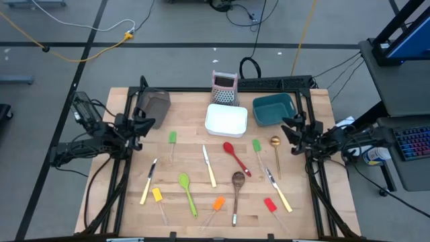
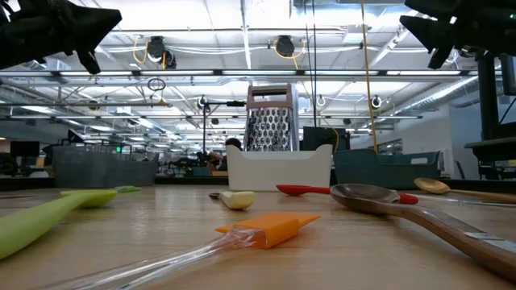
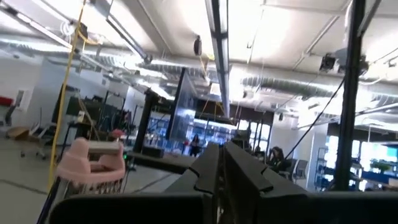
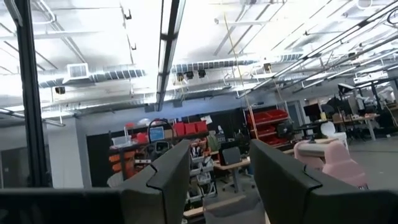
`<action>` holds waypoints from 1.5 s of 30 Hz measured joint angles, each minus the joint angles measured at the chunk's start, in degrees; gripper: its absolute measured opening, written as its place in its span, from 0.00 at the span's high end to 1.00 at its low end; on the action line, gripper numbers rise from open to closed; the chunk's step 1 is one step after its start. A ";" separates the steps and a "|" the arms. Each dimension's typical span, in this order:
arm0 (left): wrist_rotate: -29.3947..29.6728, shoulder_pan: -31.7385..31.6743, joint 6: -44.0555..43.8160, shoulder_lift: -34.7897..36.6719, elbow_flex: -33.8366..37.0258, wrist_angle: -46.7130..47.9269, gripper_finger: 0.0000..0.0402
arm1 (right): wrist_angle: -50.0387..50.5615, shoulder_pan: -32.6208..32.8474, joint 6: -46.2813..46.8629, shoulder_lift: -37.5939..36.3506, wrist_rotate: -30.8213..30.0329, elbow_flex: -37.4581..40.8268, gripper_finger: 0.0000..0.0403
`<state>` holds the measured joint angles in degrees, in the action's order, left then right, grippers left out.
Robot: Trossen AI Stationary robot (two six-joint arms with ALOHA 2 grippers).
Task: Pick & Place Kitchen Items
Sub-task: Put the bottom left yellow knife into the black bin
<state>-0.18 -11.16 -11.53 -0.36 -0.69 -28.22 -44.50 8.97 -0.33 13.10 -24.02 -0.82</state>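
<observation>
at the desk's (image 1: pixel 121 202) sides both hands hover empty: left hand (image 1: pixel 139 126) pinched narrow, right hand (image 1: pixel 293 136) parted. the gold spoon (image 1: pixel 275 153) lies just inboard of the right hand, long axis running front to back.

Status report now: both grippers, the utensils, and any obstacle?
Left gripper shut, right gripper open, both raised, empty. Utensils all on table. Nothing in the way.

A grey floor (image 1: pixel 181 27) strewn with yellow and black cables (image 1: pixel 101 42) surrounds the wooden table (image 1: pixel 121 208); beyond, fluorescent ceiling lights (image 4: pixel 169 37), exposed ducts (image 4: pixel 205 65) and red storage bins (image 4: pixel 264 118) fill the workshop.
</observation>
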 joint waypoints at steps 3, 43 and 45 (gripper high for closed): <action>-0.65 0.00 1.00 -0.04 0.00 -1.04 0.90 | -3.77 0.00 -0.62 3.76 0.01 0.00 0.60; -6.27 6.87 5.58 -44.37 -26.65 -1.46 0.62 | -12.10 -3.76 3.42 37.78 9.29 -14.67 0.60; -6.04 7.68 5.65 -45.76 -27.79 -1.47 0.62 | -11.19 -3.77 2.73 39.34 10.67 -16.39 0.60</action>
<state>-6.22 -3.47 -5.88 -46.12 -28.48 -29.69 -55.69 5.21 2.40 52.44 -13.35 -17.21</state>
